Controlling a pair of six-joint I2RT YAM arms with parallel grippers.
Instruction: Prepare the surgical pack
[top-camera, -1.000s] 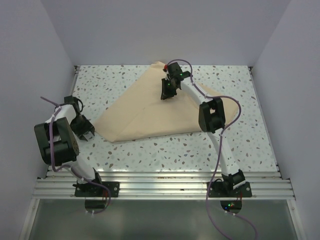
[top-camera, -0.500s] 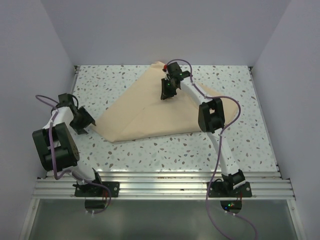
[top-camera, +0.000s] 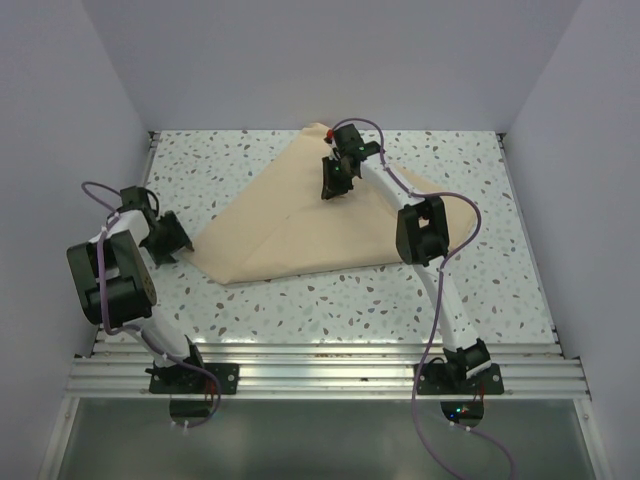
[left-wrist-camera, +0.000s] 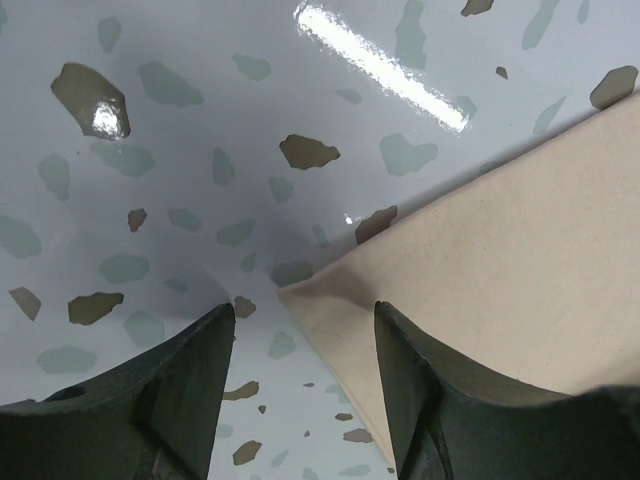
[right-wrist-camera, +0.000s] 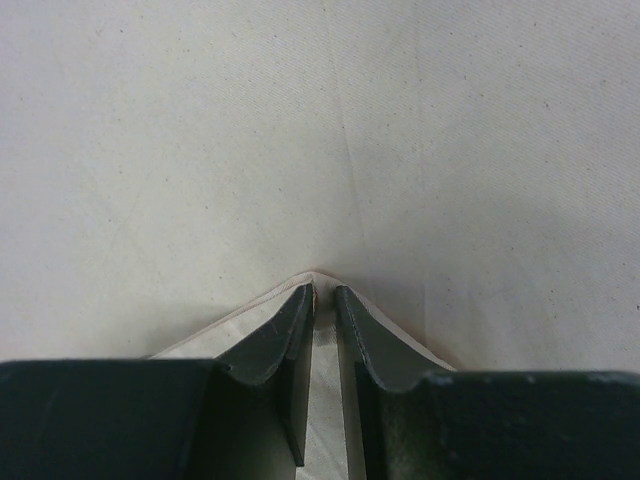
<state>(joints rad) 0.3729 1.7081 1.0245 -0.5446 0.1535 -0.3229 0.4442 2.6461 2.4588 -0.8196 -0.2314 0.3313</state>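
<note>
The tan cloth (top-camera: 300, 220) lies folded over on the table, roughly triangular, with its point at the back. My right gripper (top-camera: 333, 190) is over its upper middle, shut on a pinched corner of the cloth (right-wrist-camera: 323, 285). My left gripper (top-camera: 180, 240) is open at the cloth's left corner (left-wrist-camera: 300, 295), low over the table, the corner lying between its fingers (left-wrist-camera: 420, 390). The steel tray, instruments, brown strips and gauze pads are out of view.
The speckled table (top-camera: 330, 300) is walled at left, right and back. A metal rail (top-camera: 320, 370) runs along the near edge by the arm bases.
My left gripper has moved toward the back, to the cloth's left corner. My right gripper and the cloth have stayed still.
</note>
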